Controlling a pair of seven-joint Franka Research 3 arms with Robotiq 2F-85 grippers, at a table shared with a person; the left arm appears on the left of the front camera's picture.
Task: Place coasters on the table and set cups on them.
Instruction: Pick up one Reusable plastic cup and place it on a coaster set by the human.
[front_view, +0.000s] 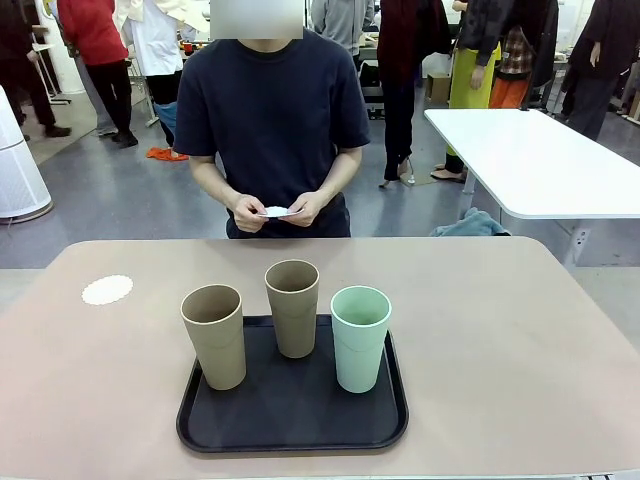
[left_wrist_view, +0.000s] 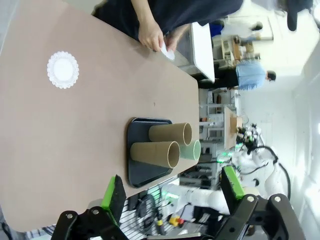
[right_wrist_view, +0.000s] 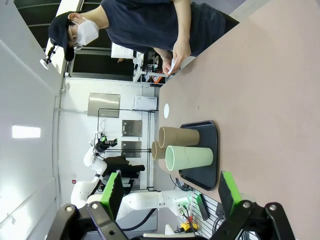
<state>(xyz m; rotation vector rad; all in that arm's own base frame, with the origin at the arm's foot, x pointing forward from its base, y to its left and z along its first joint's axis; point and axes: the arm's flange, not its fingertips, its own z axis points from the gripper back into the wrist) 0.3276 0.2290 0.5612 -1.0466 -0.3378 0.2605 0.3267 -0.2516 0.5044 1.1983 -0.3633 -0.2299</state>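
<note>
Three cups stand upright on a black tray (front_view: 292, 425) at the near middle of the table (front_view: 500, 330): a tan cup (front_view: 213, 337) at left, a tan cup (front_view: 292, 308) behind the middle, a mint green cup (front_view: 360, 339) at right. One white scalloped coaster (front_view: 107, 290) lies on the table at the left. The person at the far side holds another coaster (front_view: 277, 211) in both hands. My left gripper (left_wrist_view: 172, 189) is open, high above the table's edge, with the coaster (left_wrist_view: 63, 69) and cups (left_wrist_view: 155, 153) far off. My right gripper (right_wrist_view: 170, 187) is open too, well away from the mint cup (right_wrist_view: 190, 157).
A white table (front_view: 530, 160) stands behind at the right, beyond the tan one. Other people stand farther back in the room. Bare tabletop stretches on both sides of the tray and in front of the person.
</note>
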